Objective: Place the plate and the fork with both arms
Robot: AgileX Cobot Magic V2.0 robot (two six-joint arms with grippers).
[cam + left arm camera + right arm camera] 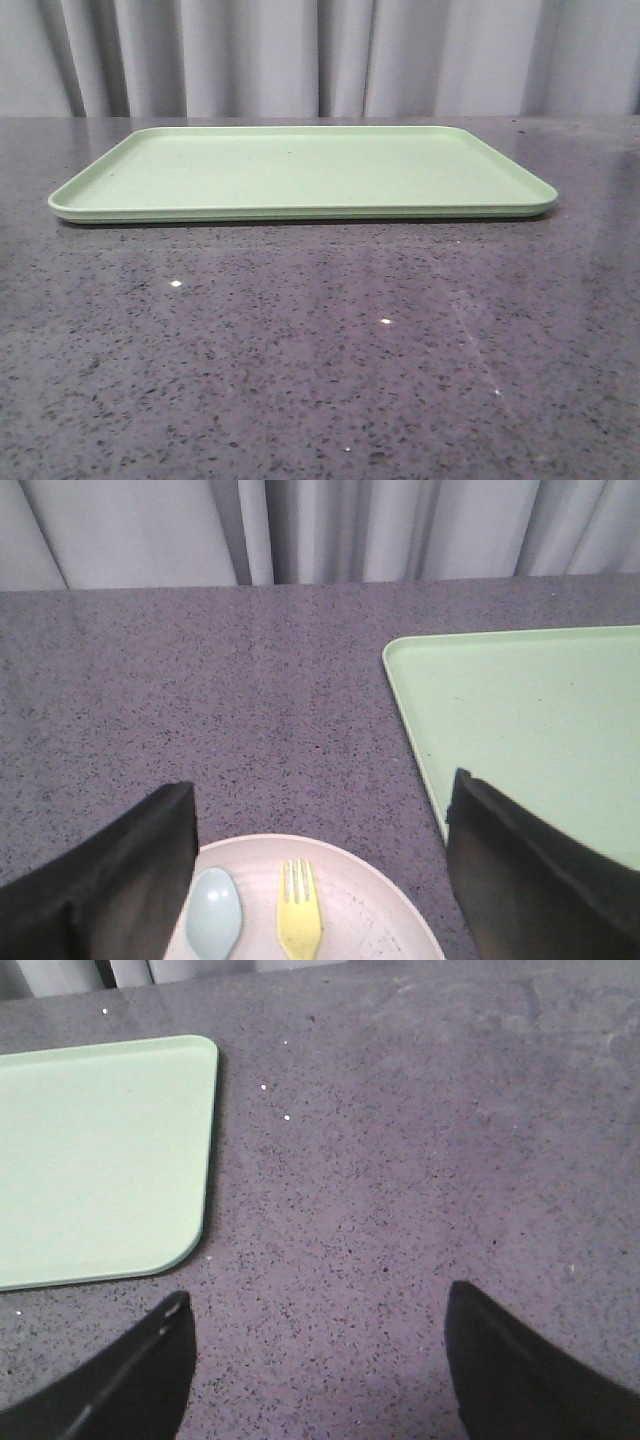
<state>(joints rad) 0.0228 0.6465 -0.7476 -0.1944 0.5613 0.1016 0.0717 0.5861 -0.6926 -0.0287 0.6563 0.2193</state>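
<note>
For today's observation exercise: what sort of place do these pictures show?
Probably a staged test tabletop, not a real dining room: a speckled grey counter, pale curtains behind, and a green tray, plate and fork laid out.

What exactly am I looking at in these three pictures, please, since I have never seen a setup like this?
This is a two-armed table robot, photographed by three cameras at once. The front view looks forward over a dark speckled table at a light green tray with nothing on it. The other two cameras sit on the wrists; the dark shapes at the bottom are the gripper fingers. The left gripper is open above a pale plate that carries a yellow fork and a blue-grey spoon, beside the tray. The right gripper is open over bare table, near a tray corner. Nothing is held.
</note>
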